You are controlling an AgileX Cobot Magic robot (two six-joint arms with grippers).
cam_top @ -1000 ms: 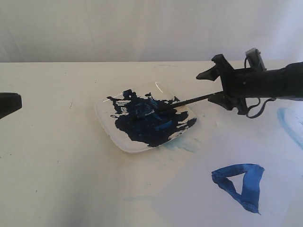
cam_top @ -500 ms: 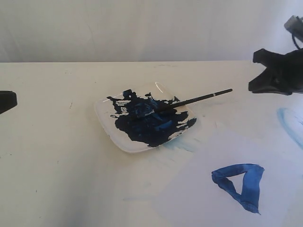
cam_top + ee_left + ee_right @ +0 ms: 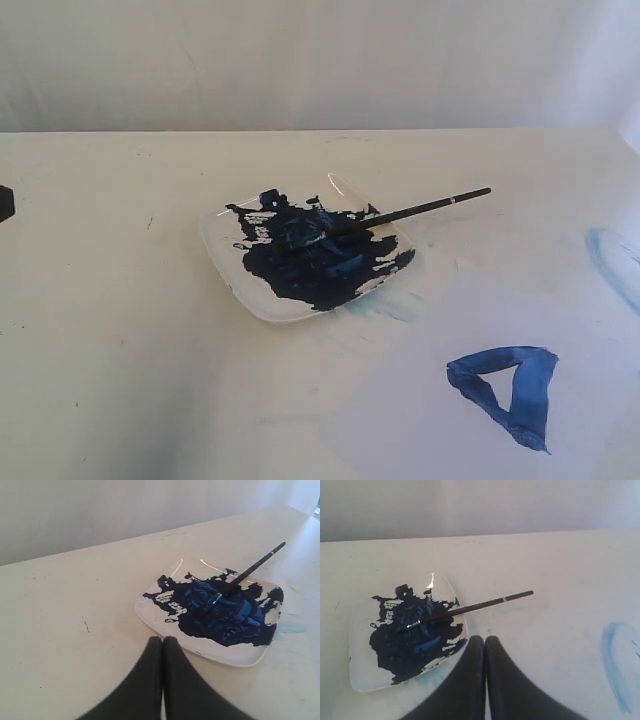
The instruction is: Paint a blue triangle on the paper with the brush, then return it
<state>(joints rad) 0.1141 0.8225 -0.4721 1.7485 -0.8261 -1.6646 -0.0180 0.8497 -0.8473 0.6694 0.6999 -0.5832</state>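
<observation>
resting on the plate (image 3: 223,263), the brush (image 3: 400,212) (handle overhanging the rim)

The brush (image 3: 470,607) lies with its bristles in the dark blue paint on the white plate (image 3: 362,672), handle jutting past the rim. The right gripper (image 3: 484,639) hangs clear of it, fingers pressed together, empty. A faint light-blue smear (image 3: 612,665) marks the table (image 3: 560,560).

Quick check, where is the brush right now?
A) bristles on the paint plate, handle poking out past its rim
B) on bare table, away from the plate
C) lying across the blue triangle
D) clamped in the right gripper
A: the brush lies with its bristle end in the dark blue paint on the plate, handle jutting past the rim.
</observation>
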